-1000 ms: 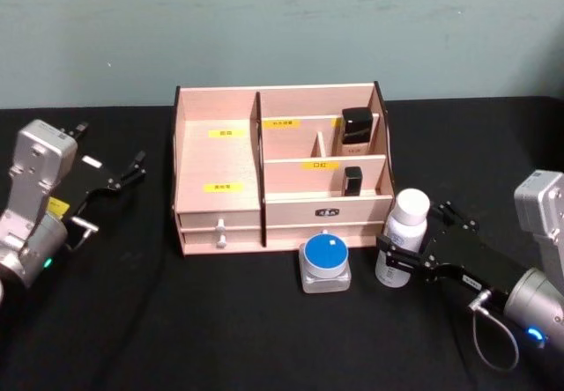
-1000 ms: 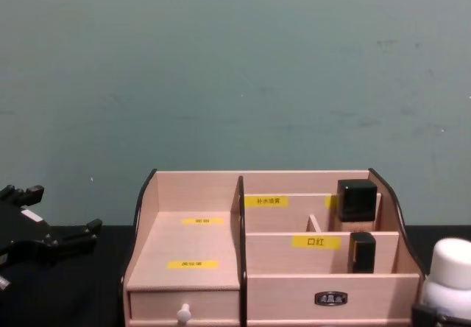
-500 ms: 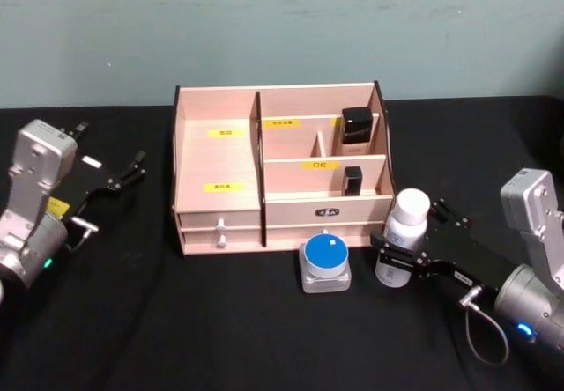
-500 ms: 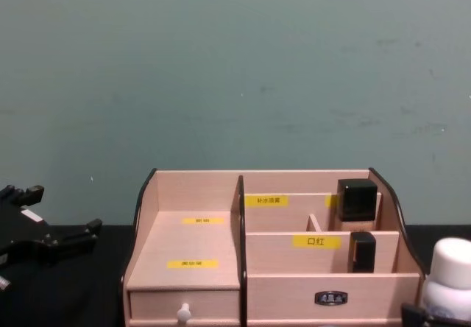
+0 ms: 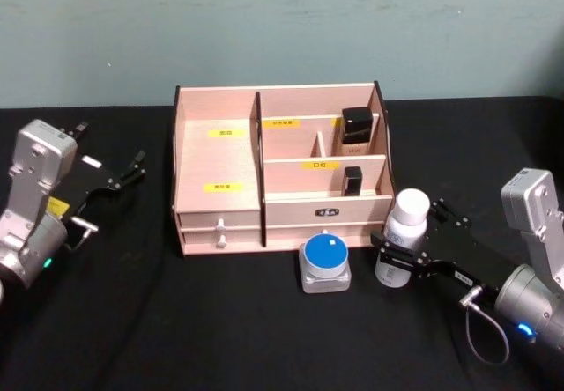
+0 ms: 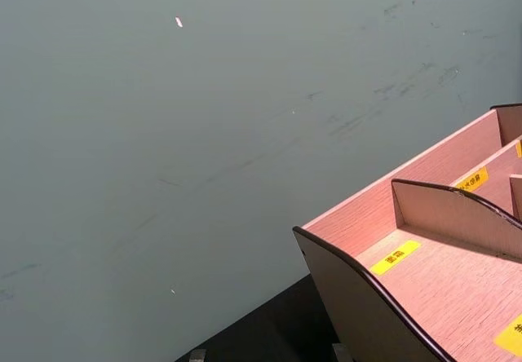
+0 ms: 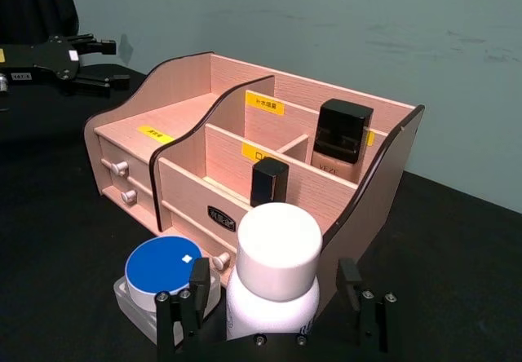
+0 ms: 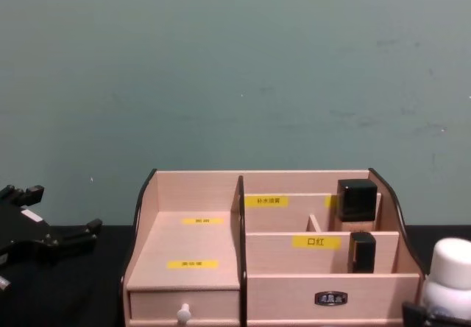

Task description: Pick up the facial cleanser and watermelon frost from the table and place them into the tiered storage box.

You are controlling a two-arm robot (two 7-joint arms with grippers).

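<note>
Straddling the white-capped bottle (image 5: 407,224), the right gripper (image 5: 398,256) sits low over the black table (image 5: 220,320), just off the right front corner of the tiered storage box (image 5: 291,208). In the right wrist view, its 2 fingers (image 7: 198,284) flank the bottle's body, spread wide with a sliver of gap on each side and no grip. The bottle stands upright on the table. A blue-lidded jar (image 5: 325,259) stands just to its left, in front of the box's drawer fronts.

Box contents:
- The back right compartment holds 1 black-capped square bottle (image 5: 356,127).
- The tier below holds 1 small black tube (image 5: 352,180), upright.

The left gripper (image 5: 112,143) is parked well left of the box, fingers apart, holding nothing.
</note>
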